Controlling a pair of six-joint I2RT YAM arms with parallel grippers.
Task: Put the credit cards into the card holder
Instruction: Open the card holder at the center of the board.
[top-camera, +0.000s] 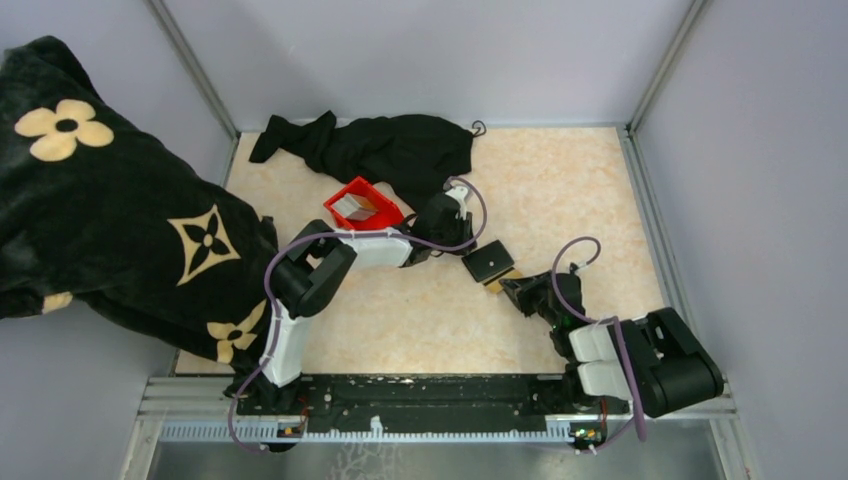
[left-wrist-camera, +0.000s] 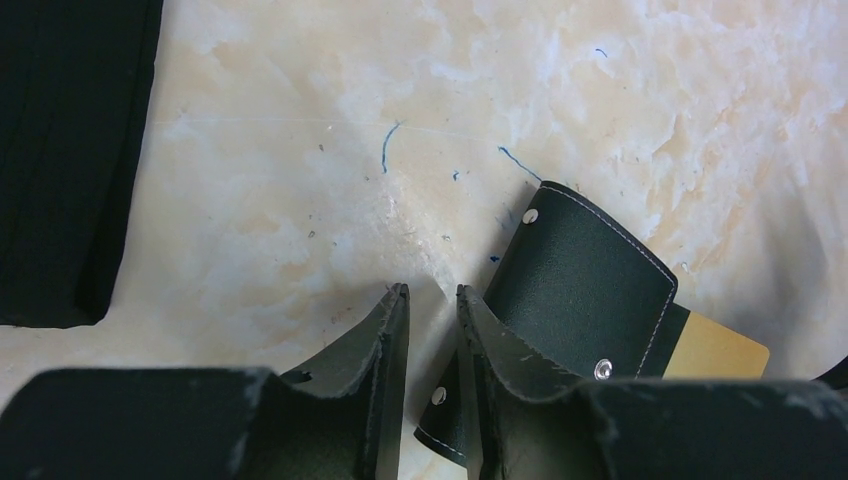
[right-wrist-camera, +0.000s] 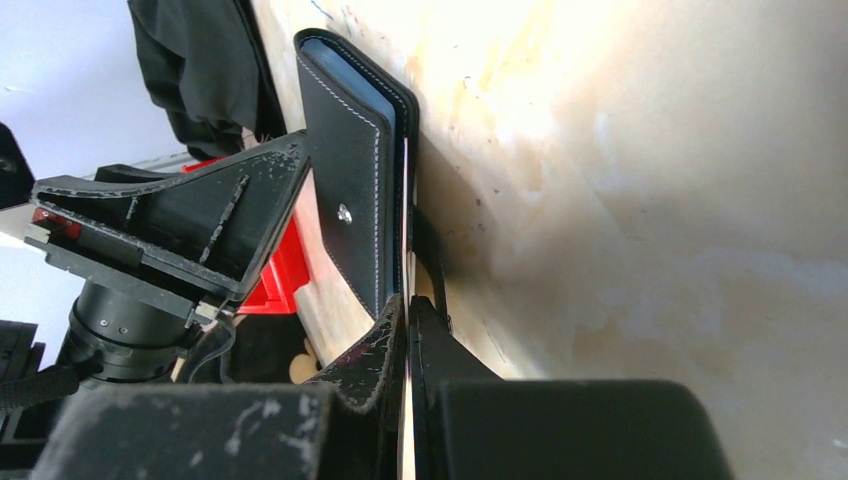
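The black card holder (top-camera: 488, 262) lies flat mid-table; it also shows in the left wrist view (left-wrist-camera: 585, 280) and the right wrist view (right-wrist-camera: 350, 200). A tan-gold credit card (top-camera: 500, 284) sticks out of its near edge, as the left wrist view (left-wrist-camera: 715, 350) shows. My right gripper (top-camera: 512, 288) (right-wrist-camera: 408, 305) is shut on this card, seen edge-on (right-wrist-camera: 406, 230) going into the holder. My left gripper (top-camera: 458, 248) (left-wrist-camera: 432, 295) stands at the holder's far-left edge, jaws a narrow gap apart and empty. More cards (top-camera: 352, 207) lie in the red bin.
The red bin (top-camera: 375, 192) stands just behind the left wrist and also shows in the right wrist view (right-wrist-camera: 285, 270). A black garment (top-camera: 400, 150) lies at the back. A black flower-patterned blanket (top-camera: 120, 220) covers the left side.
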